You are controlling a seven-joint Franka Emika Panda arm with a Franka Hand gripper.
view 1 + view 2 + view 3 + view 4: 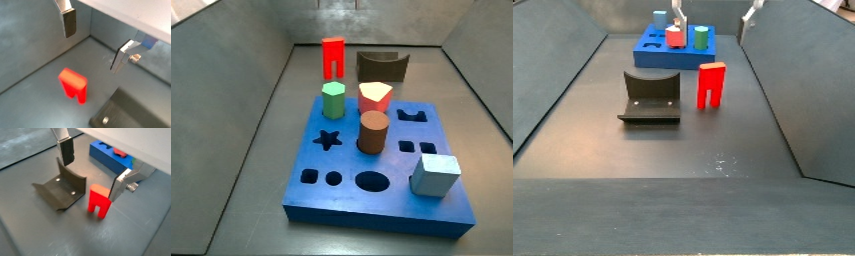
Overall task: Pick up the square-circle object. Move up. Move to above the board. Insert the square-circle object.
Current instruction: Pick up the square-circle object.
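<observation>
The square-circle object is a tall bright red block standing upright on its two legs on the grey floor [73, 84] [99, 203] [334, 60] [711, 85]. It stands beside the fixture [61, 190] [651, 97], apart from it. The blue board [372, 160] [667, 50] [110, 158] lies beyond the fixture. My gripper [95, 42] [93, 170] [714, 12] is open and empty, high above the floor. In a wrist view the red block sits close by one finger [120, 185]. The gripper is out of view in a side view.
On the board stand a green hexagonal block [333, 100], a red-and-white pentagonal block [376, 97], a brown cylinder [373, 132] and a pale blue cube [436, 175]. Sloping grey walls [553, 90] enclose the floor on all sides.
</observation>
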